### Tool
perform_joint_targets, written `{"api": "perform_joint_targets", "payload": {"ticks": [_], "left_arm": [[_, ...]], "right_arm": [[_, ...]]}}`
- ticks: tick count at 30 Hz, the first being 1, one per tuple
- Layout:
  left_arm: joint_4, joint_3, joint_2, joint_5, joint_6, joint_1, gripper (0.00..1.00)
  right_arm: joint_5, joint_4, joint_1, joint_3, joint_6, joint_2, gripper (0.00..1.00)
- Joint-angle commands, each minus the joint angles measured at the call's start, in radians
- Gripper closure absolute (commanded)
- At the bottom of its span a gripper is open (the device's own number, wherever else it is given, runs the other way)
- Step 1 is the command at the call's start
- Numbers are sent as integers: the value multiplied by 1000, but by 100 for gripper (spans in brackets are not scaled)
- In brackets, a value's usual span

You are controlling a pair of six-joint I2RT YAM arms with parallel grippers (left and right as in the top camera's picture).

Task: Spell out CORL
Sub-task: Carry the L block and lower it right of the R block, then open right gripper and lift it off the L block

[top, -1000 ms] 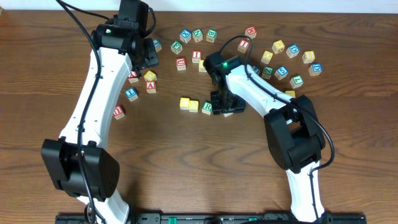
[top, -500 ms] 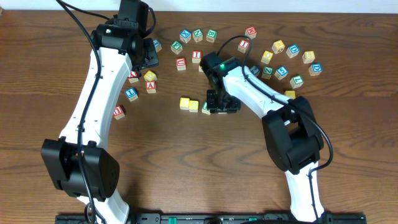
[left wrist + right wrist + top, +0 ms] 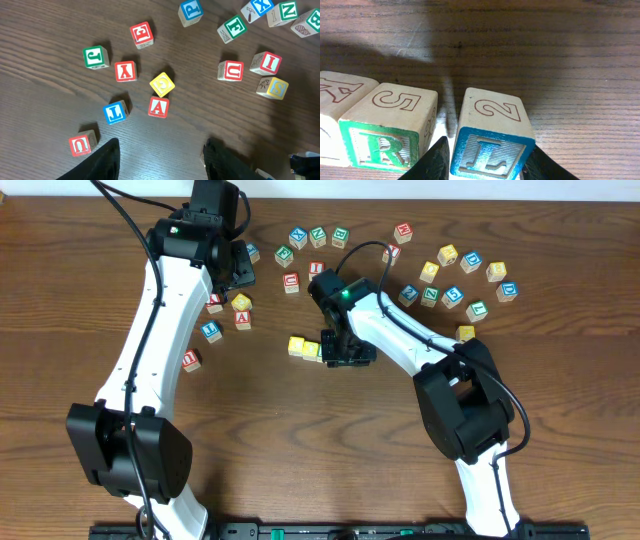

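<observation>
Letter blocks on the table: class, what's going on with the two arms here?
The right gripper is clamped on the blue L block, holding it just to the side of the green R block with a narrow gap between them, at the end of a short row. The left gripper hangs open and empty above loose blocks such as the red A. No C or O can be read in the row.

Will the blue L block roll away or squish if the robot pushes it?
Probably neither. The L block is a flat-sided cube, so it should slide rather than roll. It looks like hard wood, so the right gripper closed around it likely won't squish it. It looks about as wide as it is tall, so tipping seems unlikely.
</observation>
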Motion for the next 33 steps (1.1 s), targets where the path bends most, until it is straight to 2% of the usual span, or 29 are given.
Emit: {"api": "perform_joint_targets", "payload": {"ticks": [1,5,16,21,26,29,33], "left_arm": [[5,-13,14,-9,9,2,47],[16,-8,12,-9,14,2,47],[-82,43,-85,-8,55,2,48],[-135,10,-82,71,55,2,58],[-93,-94,-61,151,54,2,76],[-40,-169,-48,172,55,2,90],[46,-258,-39,208,58,2,92]], "right_arm": [[-6,-11,-2,11,-7,-10,61],[11,-68,-3,64,-15,-10,59],[29,-226,-9,271,-86,-17,63],[28,-229,-67,288,-96,-82,63],[8,-242,-148,286,-131,-121,60],[-64,-247,-180,250,-178,-118,67],[-123,-202,-192,134,-189,-118,80]]}}
